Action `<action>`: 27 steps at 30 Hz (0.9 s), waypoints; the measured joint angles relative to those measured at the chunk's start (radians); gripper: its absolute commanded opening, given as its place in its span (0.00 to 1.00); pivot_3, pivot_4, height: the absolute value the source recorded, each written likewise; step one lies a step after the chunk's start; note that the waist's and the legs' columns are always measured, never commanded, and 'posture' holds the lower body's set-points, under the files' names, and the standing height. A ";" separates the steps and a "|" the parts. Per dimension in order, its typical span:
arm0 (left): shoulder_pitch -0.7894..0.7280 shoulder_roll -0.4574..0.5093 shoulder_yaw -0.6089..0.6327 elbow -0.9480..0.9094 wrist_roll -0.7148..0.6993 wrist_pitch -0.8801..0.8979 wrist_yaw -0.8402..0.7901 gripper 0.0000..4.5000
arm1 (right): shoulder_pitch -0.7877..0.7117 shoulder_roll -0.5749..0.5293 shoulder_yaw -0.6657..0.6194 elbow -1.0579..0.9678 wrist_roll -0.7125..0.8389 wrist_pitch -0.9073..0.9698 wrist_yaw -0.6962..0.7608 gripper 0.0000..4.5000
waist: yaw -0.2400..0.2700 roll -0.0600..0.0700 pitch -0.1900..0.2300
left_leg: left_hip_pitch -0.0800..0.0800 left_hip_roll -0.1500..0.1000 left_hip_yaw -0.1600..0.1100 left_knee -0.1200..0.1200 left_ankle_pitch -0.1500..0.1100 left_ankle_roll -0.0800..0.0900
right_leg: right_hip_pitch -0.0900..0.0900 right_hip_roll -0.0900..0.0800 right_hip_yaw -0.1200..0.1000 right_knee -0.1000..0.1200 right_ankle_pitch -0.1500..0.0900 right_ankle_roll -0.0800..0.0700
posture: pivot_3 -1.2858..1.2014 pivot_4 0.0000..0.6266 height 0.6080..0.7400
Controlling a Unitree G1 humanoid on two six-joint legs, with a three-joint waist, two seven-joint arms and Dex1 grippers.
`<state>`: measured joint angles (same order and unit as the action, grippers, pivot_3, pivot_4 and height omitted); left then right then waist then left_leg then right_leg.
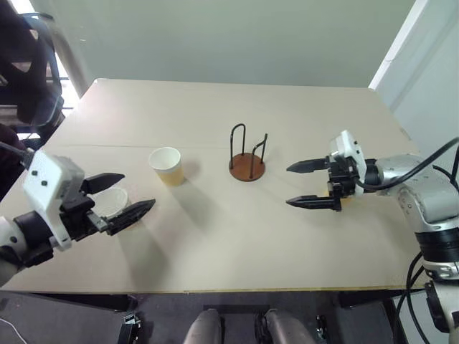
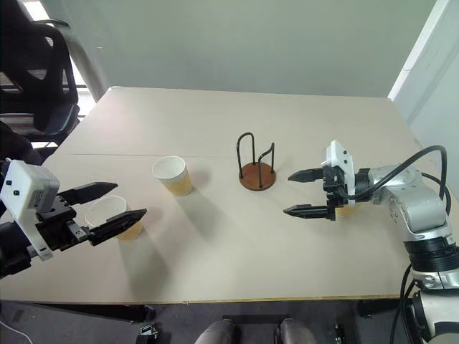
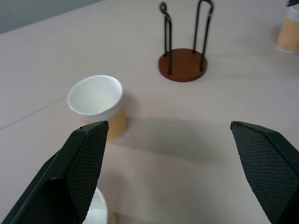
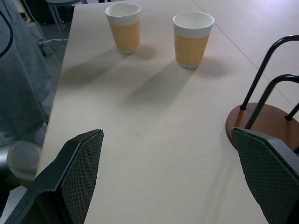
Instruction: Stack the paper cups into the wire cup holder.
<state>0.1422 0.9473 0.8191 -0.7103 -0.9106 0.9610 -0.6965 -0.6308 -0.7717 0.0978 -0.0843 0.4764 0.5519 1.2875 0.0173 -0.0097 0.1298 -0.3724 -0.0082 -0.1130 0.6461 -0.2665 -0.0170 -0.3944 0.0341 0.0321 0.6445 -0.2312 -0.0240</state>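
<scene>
The wire cup holder (image 1: 247, 162), a brown disc with two black wire loops, stands empty near the table's middle. One paper cup (image 1: 166, 165) stands upright to its left. A second paper cup (image 2: 111, 215) sits at the near left, just below my left gripper (image 1: 136, 191), which hovers open above it with nothing held. A third paper cup (image 3: 288, 36) stands at the right, mostly hidden behind my right gripper (image 1: 287, 185). That gripper is open and empty, pointing left toward the holder from a short way off.
The beige table (image 1: 215, 251) has its front edge close to me, and a seam runs across it level with the holder. A black office chair (image 2: 36, 72) stands off the far left corner.
</scene>
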 measured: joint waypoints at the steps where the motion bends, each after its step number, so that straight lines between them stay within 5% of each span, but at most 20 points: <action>1: 0.002 0.000 0.000 0.000 -0.001 -0.002 -0.002 1.00 | 0.003 0.000 0.000 -0.002 0.000 0.000 0.000 1.00 | 0.000 0.000 0.000 | 0.000 0.000 0.000 0.000 0.000 0.000 | 0.000 0.000 0.000 0.000 0.000 0.000 | 0.52 0.24 1.00; 12: 0.012 -0.002 -0.006 0.019 0.019 -0.033 0.006 1.00 | 0.018 0.021 0.000 -0.051 0.009 0.029 -0.034 1.00 | -0.002 0.000 0.000 | 0.000 0.001 0.000 0.000 0.000 0.002 | 0.000 0.001 0.000 0.000 0.000 0.000 | 0.52 0.24 1.00; 18: 0.004 -0.006 -0.017 0.019 0.011 -0.039 0.022 1.00 | 0.061 0.119 0.068 -0.160 -0.018 0.124 -0.195 1.00 | -0.004 0.000 0.000 | 0.000 0.001 0.000 0.001 0.001 0.002 | 0.000 0.001 0.000 -0.001 0.000 0.000 | 0.52 0.24 1.00; 27: 0.019 -0.007 -0.015 0.010 -0.021 -0.043 0.008 1.00 | 0.083 0.263 0.189 -0.067 -0.192 0.126 -0.423 1.00 | -0.005 0.000 0.000 | 0.001 0.002 -0.001 0.001 -0.002 0.007 | 0.000 0.001 0.000 0.000 0.001 -0.001 | 0.52 0.24 1.00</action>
<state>0.1611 0.9407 0.8044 -0.6999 -0.9316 0.9178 -0.6889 -0.5482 -0.5082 0.2868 -0.1516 0.2843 0.6780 0.8642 0.0128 -0.0097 0.1298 -0.3718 -0.0065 -0.1138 0.6467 -0.2687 -0.0101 -0.3943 0.0353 0.0317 0.6443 -0.2306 -0.0245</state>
